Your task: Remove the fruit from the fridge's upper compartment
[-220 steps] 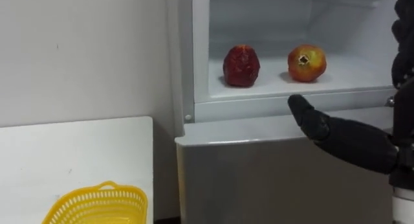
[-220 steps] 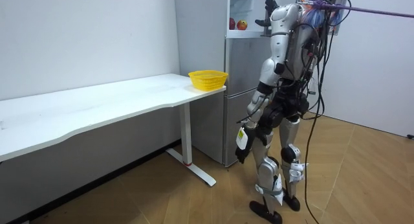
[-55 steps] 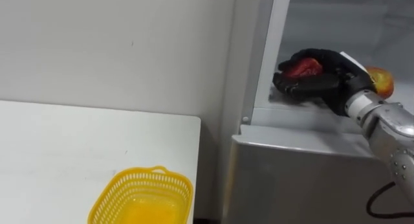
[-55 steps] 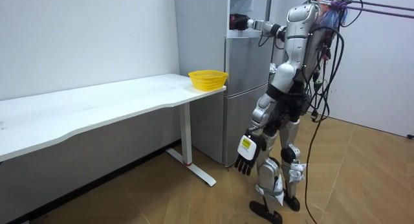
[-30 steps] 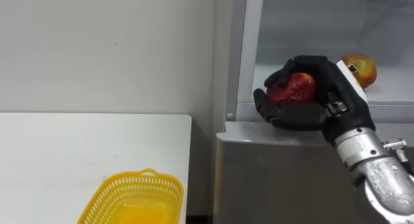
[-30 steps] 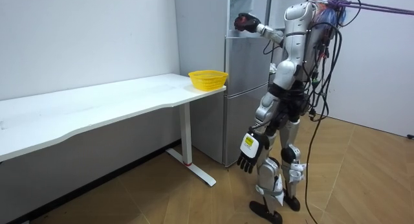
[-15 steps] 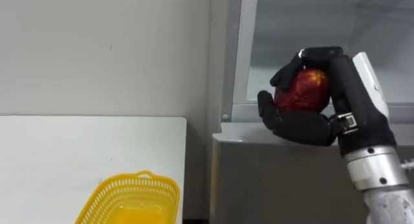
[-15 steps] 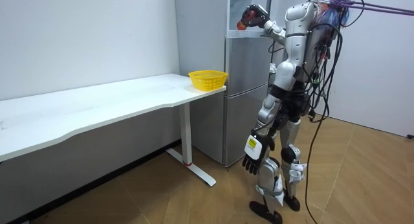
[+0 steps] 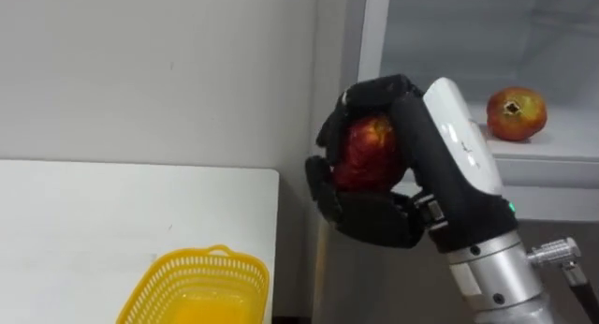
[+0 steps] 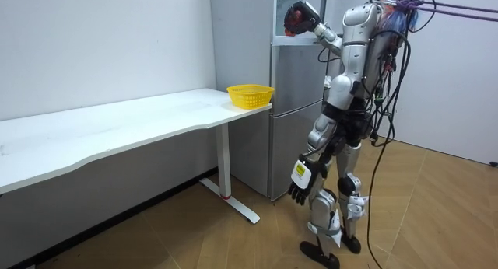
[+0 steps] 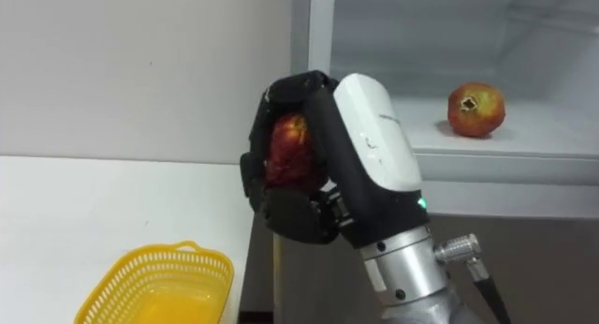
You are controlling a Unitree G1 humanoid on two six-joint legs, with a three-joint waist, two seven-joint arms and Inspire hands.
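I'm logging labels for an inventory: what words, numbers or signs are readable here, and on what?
No text is readable anywhere.
Right hand, shut on the red fruit: its white back plate is blank.
Left hand, hanging by the robot's thigh: a small tag, too small to read.
Yellow basket, fridge and the other fruit on its shelf: no print.

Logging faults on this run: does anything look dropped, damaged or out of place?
Nothing stands out. The right hand is curled round the red fruit, outside the fridge; the other fruit sits on the shelf, and the yellow basket stands upright on the white table.
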